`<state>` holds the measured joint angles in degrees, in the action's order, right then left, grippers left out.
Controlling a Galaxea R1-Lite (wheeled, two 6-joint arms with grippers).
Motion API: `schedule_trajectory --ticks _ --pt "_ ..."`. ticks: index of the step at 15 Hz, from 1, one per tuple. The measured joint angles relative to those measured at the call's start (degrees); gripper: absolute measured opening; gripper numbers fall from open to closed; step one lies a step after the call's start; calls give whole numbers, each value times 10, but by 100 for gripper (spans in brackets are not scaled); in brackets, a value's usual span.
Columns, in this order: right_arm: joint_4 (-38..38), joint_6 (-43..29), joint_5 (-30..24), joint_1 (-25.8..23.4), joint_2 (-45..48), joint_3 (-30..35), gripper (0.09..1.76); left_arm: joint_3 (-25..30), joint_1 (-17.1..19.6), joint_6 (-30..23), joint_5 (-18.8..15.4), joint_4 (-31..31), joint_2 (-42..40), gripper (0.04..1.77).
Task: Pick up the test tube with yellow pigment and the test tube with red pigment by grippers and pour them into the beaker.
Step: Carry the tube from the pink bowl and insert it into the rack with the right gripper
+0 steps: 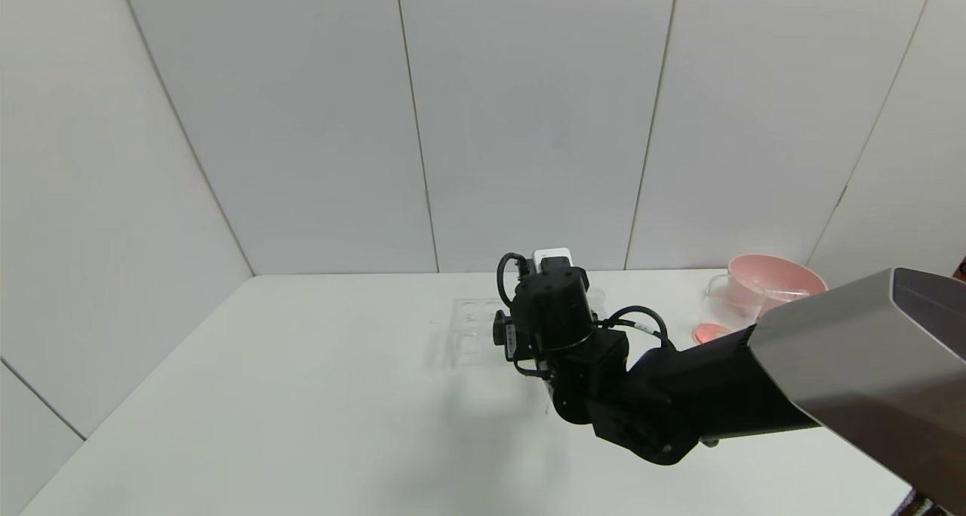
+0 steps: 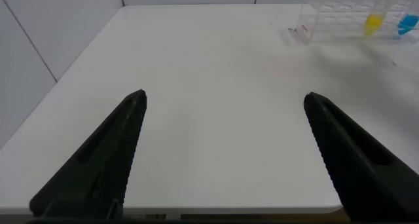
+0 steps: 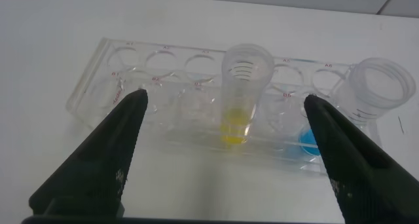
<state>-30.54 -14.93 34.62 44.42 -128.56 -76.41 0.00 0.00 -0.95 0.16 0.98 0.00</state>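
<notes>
The test tube with yellow pigment stands upright in a clear rack. A like tube with blue liquid stands in the same rack, a few holes away. My right gripper is open and hovers just short of the rack, with the yellow tube in line between its fingers and not touching them. My left gripper is open and empty over bare table, with the rack far off. The beaker stands at the back right. I see no test tube with red pigment.
A pink bowl stands behind the beaker, and a small red-pink round patch lies at the beaker's foot. My right arm hides part of the rack in the head view. Grey walls enclose the white table.
</notes>
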Motion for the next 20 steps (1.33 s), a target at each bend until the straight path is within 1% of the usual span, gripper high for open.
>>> schedule_trajectory --ticks 3,7,9,13,20 --pt "-2 2 1 -11 -16 -16 171 0 0 0 0 0 0 172" --pt "13 16 1 -10 -34 -38 171 0 0 0 0 0 0 172" --pt "2 30 5 -10 -41 -42 171 0 0 0 0 0 0 172" --pt "-31 33 13 -10 -50 -51 171 0 0 0 0 0 0 172" --pt "-35 34 13 -11 -66 -66 171 0 0 0 0 0 0 172"
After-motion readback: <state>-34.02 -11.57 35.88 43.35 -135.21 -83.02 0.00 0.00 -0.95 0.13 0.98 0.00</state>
